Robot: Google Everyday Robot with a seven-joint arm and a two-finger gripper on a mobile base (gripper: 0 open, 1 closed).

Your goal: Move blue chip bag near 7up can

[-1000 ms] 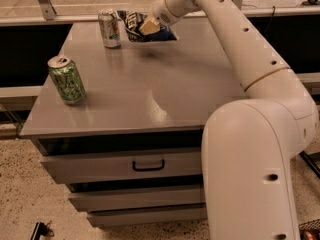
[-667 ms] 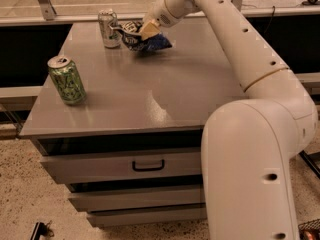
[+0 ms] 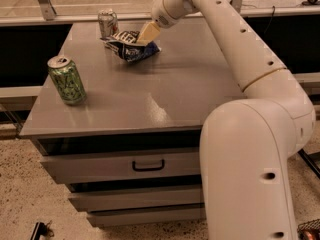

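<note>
At the far edge of the grey cabinet top (image 3: 165,94), the cream two-finger gripper (image 3: 148,31) is open at the top of the crinkled dark blue chip bag (image 3: 132,49), which lies just beside the pale silver 7up can (image 3: 108,23).

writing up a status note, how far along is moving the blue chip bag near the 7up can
Looks done: the crinkled dark blue chip bag lies on the grey table top right beside the pale silver 7up can at the far left corner, well away from the bright green can. In hand: nothing; the open gripper is at the bag's upper edge. Left: probably only drawing the gripper clear of the bag.
</note>
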